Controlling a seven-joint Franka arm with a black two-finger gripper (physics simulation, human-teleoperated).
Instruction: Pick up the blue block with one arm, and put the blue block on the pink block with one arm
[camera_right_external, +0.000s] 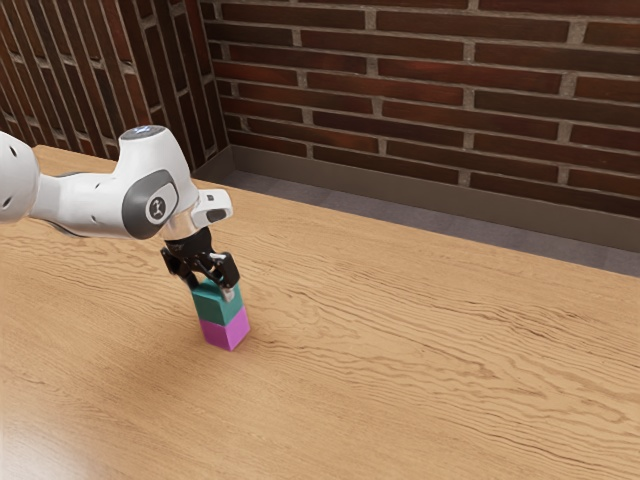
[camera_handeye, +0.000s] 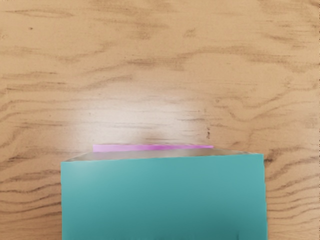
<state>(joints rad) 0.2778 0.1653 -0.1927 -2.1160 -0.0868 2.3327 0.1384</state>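
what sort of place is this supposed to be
Likely a simulated indoor workroom or lab: a broad wooden table, red brick walls meeting at a corner, and a grey floor strip along their base.

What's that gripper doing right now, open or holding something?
Gripper: closed on the blue block, which rests on top of the pink block.
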